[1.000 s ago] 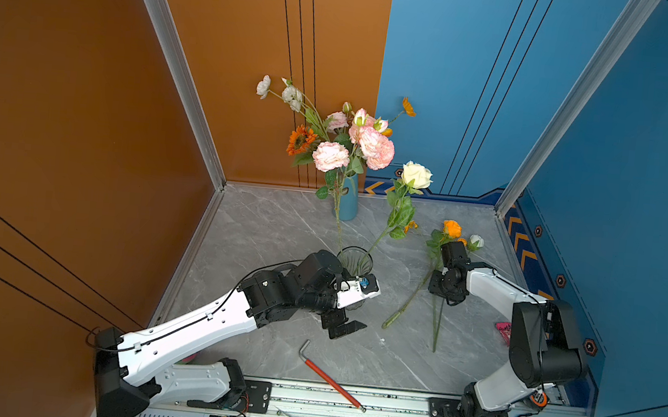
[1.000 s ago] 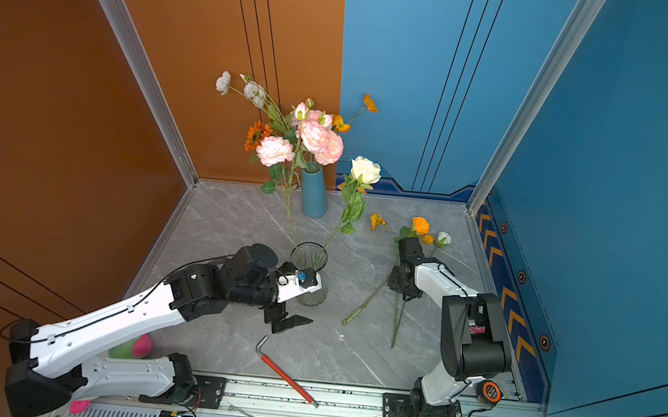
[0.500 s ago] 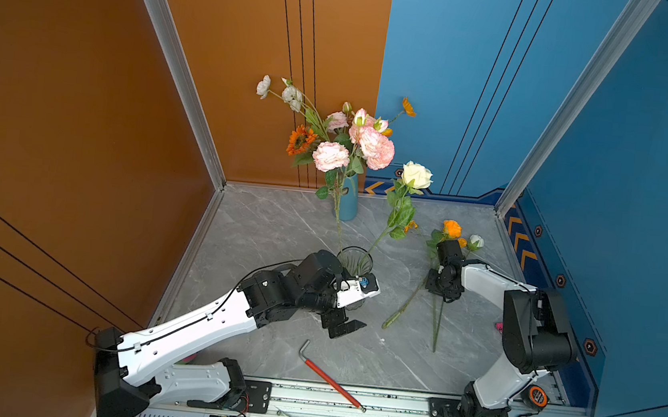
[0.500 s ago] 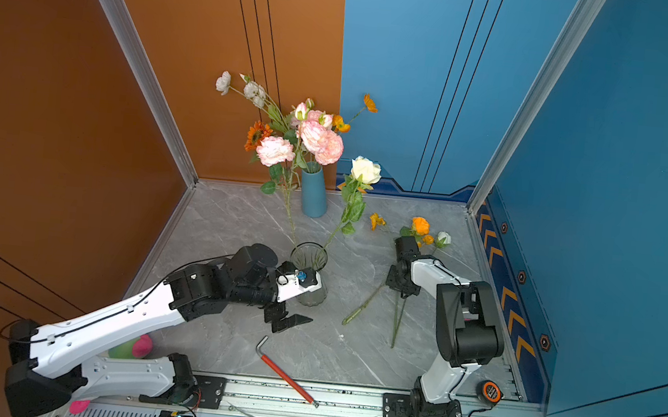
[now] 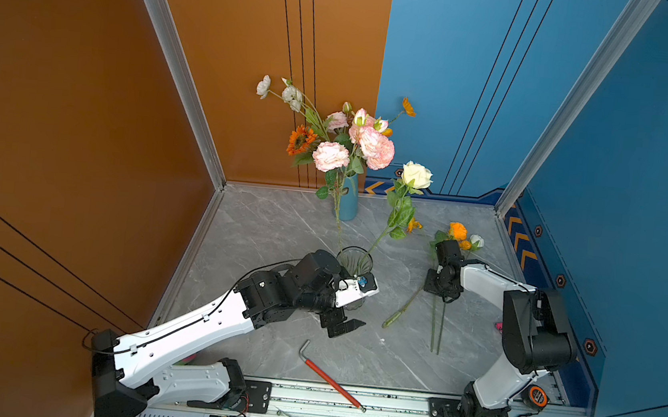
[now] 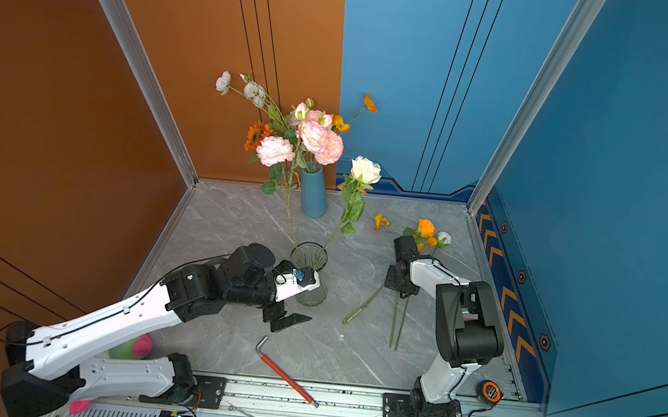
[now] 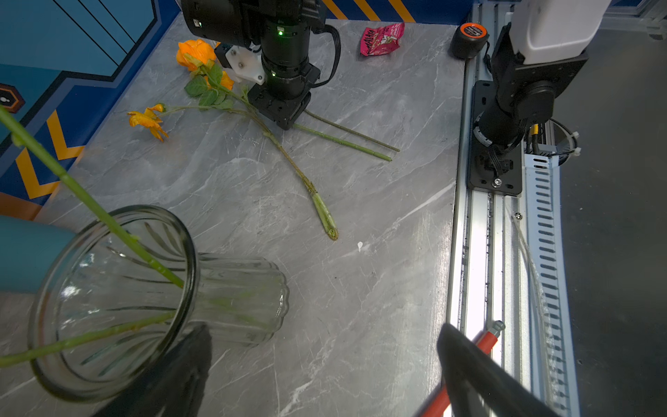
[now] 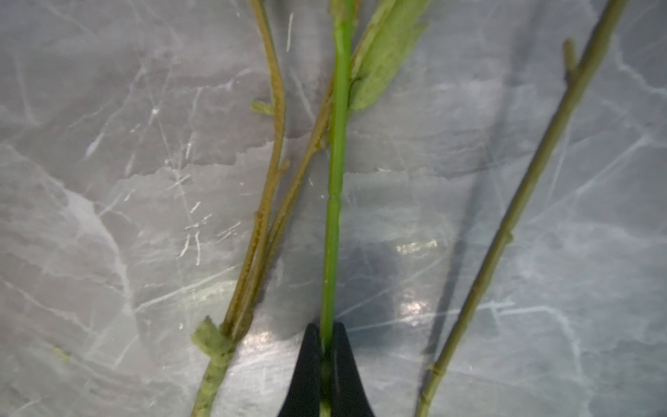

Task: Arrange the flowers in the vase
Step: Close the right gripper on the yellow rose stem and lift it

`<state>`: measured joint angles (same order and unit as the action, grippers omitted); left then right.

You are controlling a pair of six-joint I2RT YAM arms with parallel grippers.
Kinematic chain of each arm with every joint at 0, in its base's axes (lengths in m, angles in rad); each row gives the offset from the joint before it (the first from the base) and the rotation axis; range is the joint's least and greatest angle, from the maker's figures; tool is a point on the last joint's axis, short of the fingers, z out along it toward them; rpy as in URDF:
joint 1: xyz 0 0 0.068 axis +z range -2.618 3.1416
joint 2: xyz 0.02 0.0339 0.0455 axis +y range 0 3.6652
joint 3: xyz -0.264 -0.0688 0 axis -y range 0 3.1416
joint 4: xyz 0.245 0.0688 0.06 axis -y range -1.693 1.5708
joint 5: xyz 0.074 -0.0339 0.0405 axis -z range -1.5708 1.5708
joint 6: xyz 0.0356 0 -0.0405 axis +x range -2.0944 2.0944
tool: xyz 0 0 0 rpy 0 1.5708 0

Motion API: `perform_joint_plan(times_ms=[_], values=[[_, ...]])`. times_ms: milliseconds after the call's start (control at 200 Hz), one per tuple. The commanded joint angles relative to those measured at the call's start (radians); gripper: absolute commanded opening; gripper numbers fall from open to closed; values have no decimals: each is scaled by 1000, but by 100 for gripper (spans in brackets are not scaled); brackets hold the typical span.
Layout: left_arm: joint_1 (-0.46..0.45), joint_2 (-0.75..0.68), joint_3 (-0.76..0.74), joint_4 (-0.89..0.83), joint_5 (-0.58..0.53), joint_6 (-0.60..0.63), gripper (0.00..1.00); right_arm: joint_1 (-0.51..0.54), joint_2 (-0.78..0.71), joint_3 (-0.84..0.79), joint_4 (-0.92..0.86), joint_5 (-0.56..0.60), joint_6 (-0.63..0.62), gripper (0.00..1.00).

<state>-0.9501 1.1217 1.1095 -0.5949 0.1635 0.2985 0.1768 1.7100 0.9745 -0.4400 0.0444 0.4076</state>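
A clear glass vase (image 5: 354, 261) (image 6: 309, 257) (image 7: 245, 296) stands mid-table holding two stems, one topped by a cream rose (image 5: 416, 175). Loose flowers with orange blooms (image 5: 457, 231) (image 7: 195, 54) lie on the right, their stems (image 5: 436, 324) running toward the front. My right gripper (image 5: 439, 288) (image 6: 400, 287) (image 8: 326, 335) is down on the table, shut on a bright green stem (image 8: 335, 180); thinner brownish stems lie on either side. My left gripper (image 5: 349, 311) (image 7: 325, 361) hangs open just in front of the glass vase, holding nothing.
A blue vase (image 5: 348, 200) full of pink, white and orange blooms stands at the back wall. A red-handled hex key (image 5: 330, 378) lies near the front rail. A tape measure (image 5: 536, 397) and a pink packet (image 7: 382, 38) sit at the right edge.
My right gripper has closed onto the green stem, and its elbow has swung slightly. The left arm has not moved.
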Motion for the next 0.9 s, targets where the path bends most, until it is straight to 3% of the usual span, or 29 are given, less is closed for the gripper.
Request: perform_joint_plan(times_ms=[0,896], values=[[9,-29,-10,13,-16,-6,98,4,-56,-13,-11,-9,-3,0],[87,-112,-31,55,25,-27,98,-51,-487,20,-164,-129,25,0]])
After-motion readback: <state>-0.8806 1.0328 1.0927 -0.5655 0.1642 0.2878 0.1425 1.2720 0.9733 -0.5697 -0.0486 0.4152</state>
